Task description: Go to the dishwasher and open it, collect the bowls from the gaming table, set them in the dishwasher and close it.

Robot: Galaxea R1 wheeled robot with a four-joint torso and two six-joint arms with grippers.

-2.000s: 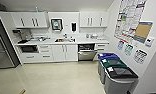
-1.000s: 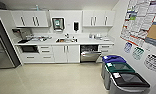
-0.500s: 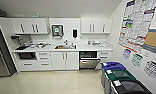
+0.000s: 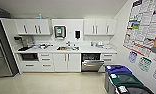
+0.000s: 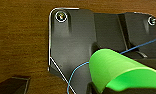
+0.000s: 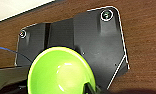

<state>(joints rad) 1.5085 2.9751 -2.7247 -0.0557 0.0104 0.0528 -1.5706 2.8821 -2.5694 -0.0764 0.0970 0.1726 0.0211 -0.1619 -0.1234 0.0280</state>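
The dishwasher (image 4: 92,62) sits under the white counter, right of the sink. Its steel door leans out at the top and shows a dark gap with racks behind it. In the left wrist view a lime-green bowl (image 5: 116,72) lies on its side at my left gripper, over the robot's dark plate. The right wrist view has the same lime-green bowl (image 6: 60,72) with its mouth towards the camera and a dark finger (image 6: 90,88) on its rim. The gaming table is out of view.
A tall steel fridge (image 4: 1,55) stands at the left end of the white cabinets (image 4: 66,62). Blue, green and dark bins (image 4: 121,80) line the right wall under posters (image 4: 146,30). Pale floor (image 4: 56,85) lies between me and the counter.
The whole head picture has shifted: the camera has come nearer the kitchen counter, and the dishwasher now sits a little further right and lower in the picture.
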